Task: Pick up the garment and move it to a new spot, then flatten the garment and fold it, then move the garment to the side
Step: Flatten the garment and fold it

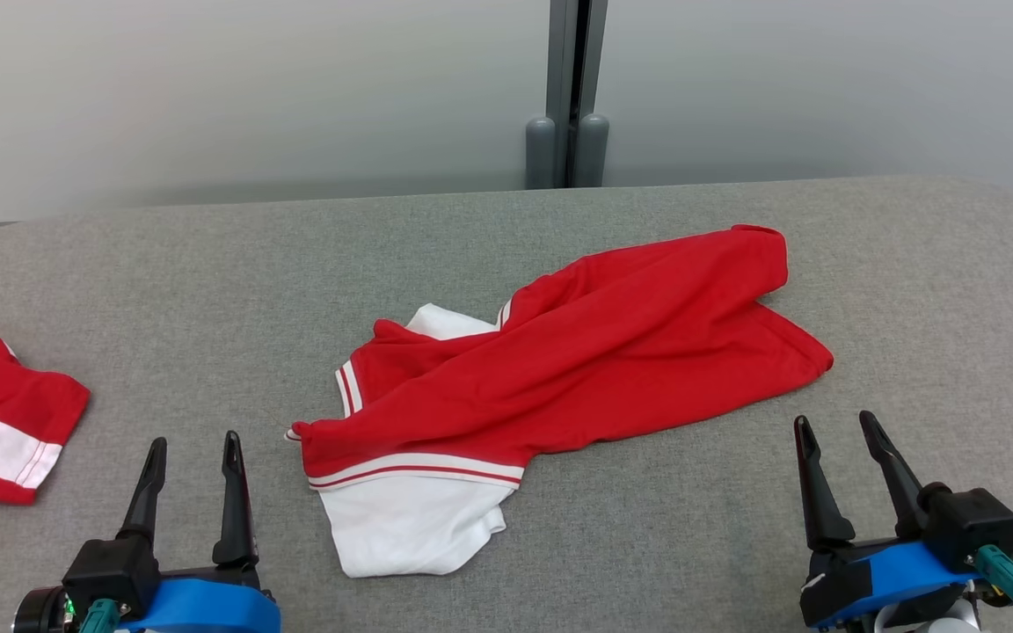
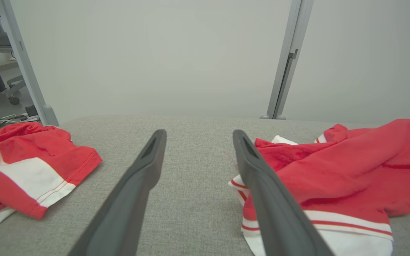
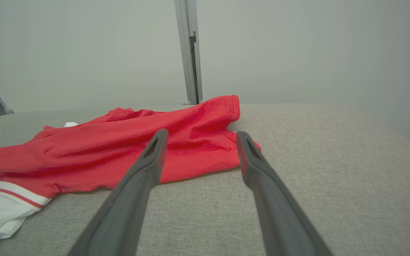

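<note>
Your left gripper (image 1: pixel 194 440) and right gripper (image 1: pixel 834 419) stand wide open, empty. The garment (image 1: pixel 559 352) lies bunched at 2 o'clock from the left one. If you pinch one layer only, it may stay twisted

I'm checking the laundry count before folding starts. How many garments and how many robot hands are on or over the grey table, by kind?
Red-and-white garments: 2 (middle garment, crumpled; left-edge garment)
Robot hands: 2 (left hand, right hand, both open and holding nothing)
Total: 4
</note>
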